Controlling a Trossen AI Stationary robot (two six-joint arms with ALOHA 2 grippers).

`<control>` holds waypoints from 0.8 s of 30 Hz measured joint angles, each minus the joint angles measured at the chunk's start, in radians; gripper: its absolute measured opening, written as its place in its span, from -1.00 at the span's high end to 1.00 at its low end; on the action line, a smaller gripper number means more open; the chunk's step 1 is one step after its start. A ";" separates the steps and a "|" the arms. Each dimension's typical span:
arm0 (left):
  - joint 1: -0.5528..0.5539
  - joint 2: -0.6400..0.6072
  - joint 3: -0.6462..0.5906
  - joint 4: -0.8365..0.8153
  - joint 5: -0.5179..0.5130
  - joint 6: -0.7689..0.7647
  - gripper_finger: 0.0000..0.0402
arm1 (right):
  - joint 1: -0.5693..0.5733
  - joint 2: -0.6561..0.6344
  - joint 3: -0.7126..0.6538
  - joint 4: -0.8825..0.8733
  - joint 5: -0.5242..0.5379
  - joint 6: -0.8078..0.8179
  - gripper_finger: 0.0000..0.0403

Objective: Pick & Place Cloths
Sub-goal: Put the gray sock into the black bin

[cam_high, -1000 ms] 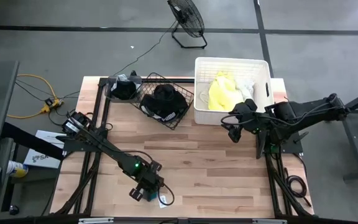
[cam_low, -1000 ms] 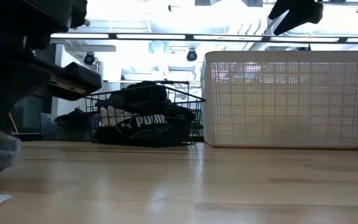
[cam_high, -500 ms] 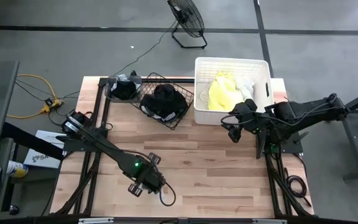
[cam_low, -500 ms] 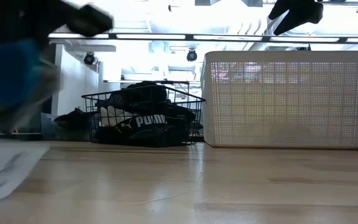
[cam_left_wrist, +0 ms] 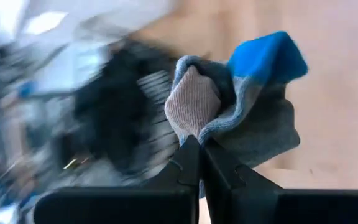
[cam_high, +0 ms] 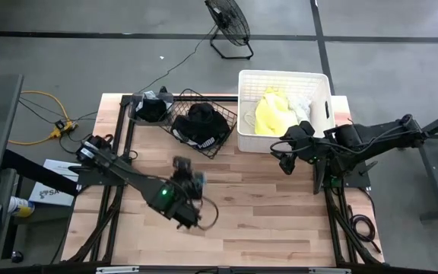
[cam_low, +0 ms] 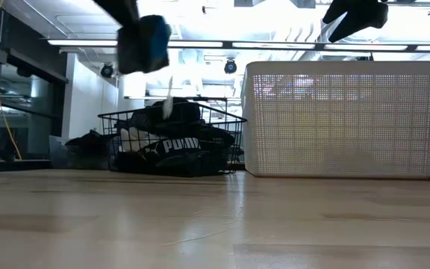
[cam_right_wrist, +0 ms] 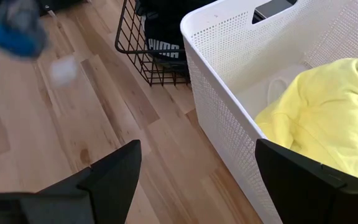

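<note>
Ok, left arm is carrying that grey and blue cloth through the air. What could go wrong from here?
The left gripper pinches only a small fold of the grey and blue cloth, so it could slip out mid-swing. A white tag dangles below it and might snag the black wire basket rim.

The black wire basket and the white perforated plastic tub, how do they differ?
The black wire basket is open mesh, low, and set askew; the white perforated plastic tub is taller, fine-holed and square to the table edge. The basket holds black garments; the tub holds a neon yellow garment. Both sit at the table's far side.
</note>
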 joint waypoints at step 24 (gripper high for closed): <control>0.610 -0.344 0.010 -0.122 -0.265 -0.252 1.00 | 0.000 0.005 -0.001 0.000 0.031 0.002 -0.53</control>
